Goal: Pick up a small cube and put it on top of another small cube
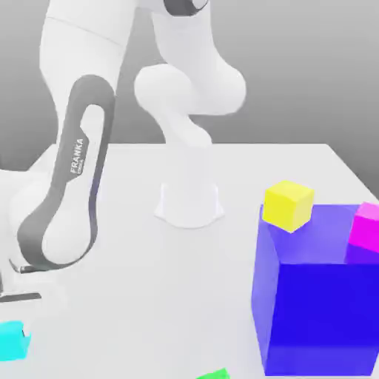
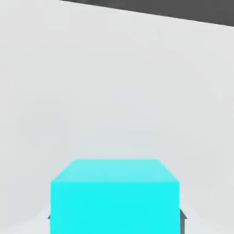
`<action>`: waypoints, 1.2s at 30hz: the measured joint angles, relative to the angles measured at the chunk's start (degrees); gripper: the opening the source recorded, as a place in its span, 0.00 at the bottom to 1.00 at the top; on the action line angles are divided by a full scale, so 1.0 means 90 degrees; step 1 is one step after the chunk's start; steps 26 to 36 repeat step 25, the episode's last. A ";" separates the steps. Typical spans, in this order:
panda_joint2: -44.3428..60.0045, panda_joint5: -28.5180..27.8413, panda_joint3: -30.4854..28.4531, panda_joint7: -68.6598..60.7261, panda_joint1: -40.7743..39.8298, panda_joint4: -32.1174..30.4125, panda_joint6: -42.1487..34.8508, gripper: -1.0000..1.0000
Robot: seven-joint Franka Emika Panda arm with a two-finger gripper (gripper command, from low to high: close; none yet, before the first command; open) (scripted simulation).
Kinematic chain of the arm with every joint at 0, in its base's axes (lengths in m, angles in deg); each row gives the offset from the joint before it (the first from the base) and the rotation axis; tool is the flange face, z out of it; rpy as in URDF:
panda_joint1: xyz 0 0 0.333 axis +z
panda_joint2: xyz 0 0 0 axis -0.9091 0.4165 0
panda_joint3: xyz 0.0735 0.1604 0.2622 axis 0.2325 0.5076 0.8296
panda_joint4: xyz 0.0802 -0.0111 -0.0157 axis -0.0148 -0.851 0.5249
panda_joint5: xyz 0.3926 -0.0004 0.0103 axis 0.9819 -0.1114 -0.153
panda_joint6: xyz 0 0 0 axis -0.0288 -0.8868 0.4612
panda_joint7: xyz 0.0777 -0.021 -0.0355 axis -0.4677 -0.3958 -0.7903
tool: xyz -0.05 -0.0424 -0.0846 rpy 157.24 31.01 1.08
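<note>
Brightly cyan cube [image 2: 114, 208], 1 paler face

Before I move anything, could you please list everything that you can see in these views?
Cyan cube: one, bright cyan, between the gripper's fingers.
Large block: one, blue, on the table toward the exterior view's right.
Yellow cube: one, yellow, on top of the large block.
Magenta cube: one, magenta, also on top, cut by the picture edge.
Green object: one, green, at the exterior view's bottom edge, mostly cut off.
Table: one, pale grey, beneath everything.
Arm: one, white with dark grey trim, base on the table.
Gripper: one, dark fingertips, closed on the cyan cube.
</note>
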State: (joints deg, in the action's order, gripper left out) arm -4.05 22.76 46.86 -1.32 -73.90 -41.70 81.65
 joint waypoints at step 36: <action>-0.0789 -0.2000 0.1323 -0.0358 0.2729 0.0035 -0.0411 1.00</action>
